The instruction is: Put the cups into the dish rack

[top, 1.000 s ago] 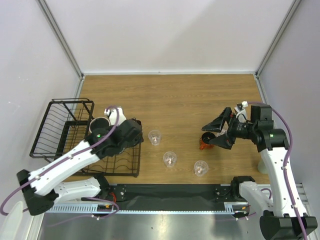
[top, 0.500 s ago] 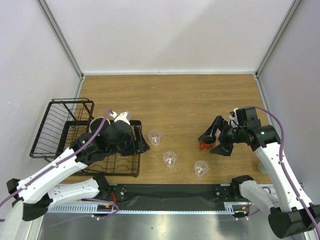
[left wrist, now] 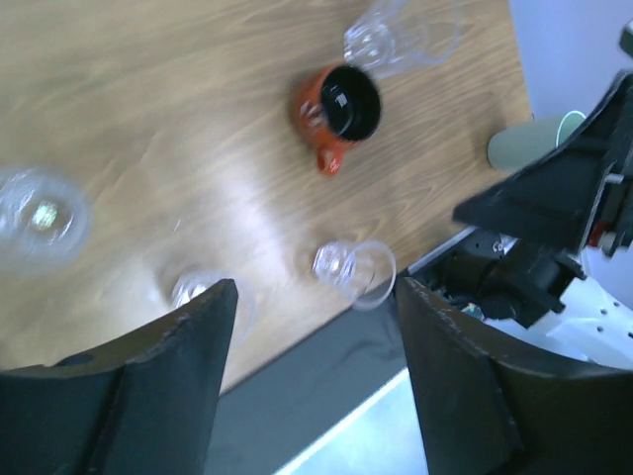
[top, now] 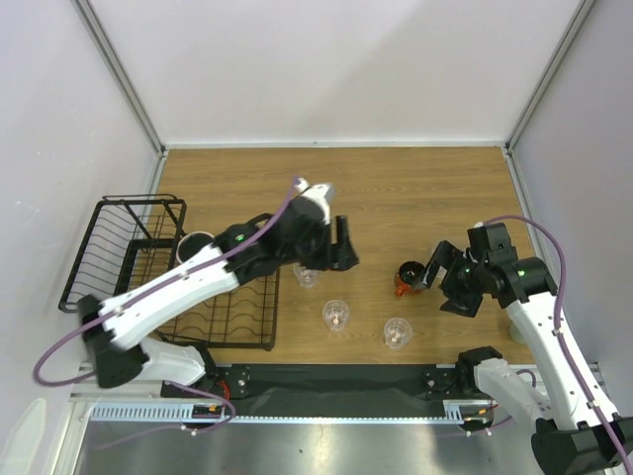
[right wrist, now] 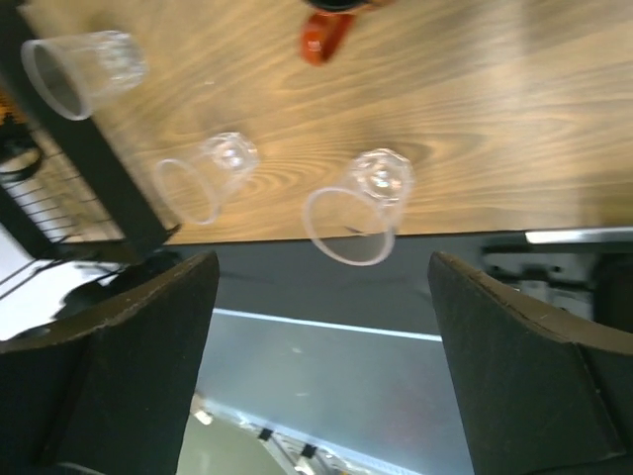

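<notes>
Overhead, the dish rack [top: 104, 259] spreads wide; right wrist catches its edge.

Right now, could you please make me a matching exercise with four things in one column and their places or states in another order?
1 orange-red cup
2 dark mug
3 mint-green cup
4 left gripper

a inside the dish rack
b at the table's right edge
c on the table, beside the right gripper
d open, holding nothing

Pairs: 1-c, 2-a, 3-b, 4-d

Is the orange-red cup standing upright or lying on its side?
Upright: the orange-red cup shows its round dark opening straight up to the top camera, with its handle sticking out sideways.
</notes>
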Robot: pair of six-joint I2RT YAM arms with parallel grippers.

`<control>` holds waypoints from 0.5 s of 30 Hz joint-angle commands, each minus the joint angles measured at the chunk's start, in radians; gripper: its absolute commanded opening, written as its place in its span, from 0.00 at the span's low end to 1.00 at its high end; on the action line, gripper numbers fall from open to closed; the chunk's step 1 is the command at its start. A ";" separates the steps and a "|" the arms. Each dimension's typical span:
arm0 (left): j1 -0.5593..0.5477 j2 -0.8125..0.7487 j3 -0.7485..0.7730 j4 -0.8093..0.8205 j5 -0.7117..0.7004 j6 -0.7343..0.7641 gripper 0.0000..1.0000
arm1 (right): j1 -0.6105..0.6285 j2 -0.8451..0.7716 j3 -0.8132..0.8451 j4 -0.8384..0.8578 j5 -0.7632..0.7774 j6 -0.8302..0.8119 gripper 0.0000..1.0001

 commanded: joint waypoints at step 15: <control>-0.013 0.591 0.325 0.221 0.154 0.239 0.62 | -0.025 -0.165 0.001 -0.160 0.006 -0.074 0.97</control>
